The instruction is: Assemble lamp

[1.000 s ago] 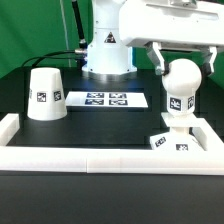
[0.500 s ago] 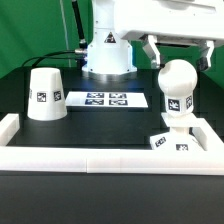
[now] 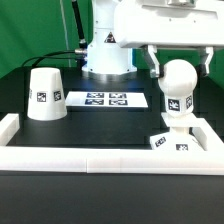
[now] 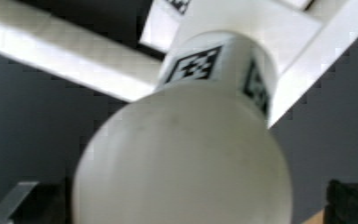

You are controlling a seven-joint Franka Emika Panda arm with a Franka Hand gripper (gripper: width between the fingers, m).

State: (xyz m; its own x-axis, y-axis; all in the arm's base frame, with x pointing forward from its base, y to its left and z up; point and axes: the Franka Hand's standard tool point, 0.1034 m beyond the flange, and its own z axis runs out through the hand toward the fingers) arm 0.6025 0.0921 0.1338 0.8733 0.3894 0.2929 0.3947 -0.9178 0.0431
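Bulb (image 3: 178, 82) stands upright on the square base (image 3: 171, 143), at the exterior view's right, just inside the white rail (image 3: 90, 160) that borders the table. Its long axis is vertical: round head up, tagged stem down onto the base. Whether it is fully seated there, cannot tell.

Gripper (image 3: 182, 64) hangs directly over the bulb. The fingers (image 3: 157, 62) are apart, one on each side of the head's upper part, with a gap on both sides, so nothing is clamped. In the wrist view the head fills the middle and the dark fingertips (image 4: 354, 195) sit at the edges, clear of it.

Shade (image 3: 45, 93) is well apart at the exterior view's left, wide end down, with the marker board (image 3: 105, 99) between it and the bulb.

Judgement: the bulb's head is already between the fingers, so any grasp means closing across the head.
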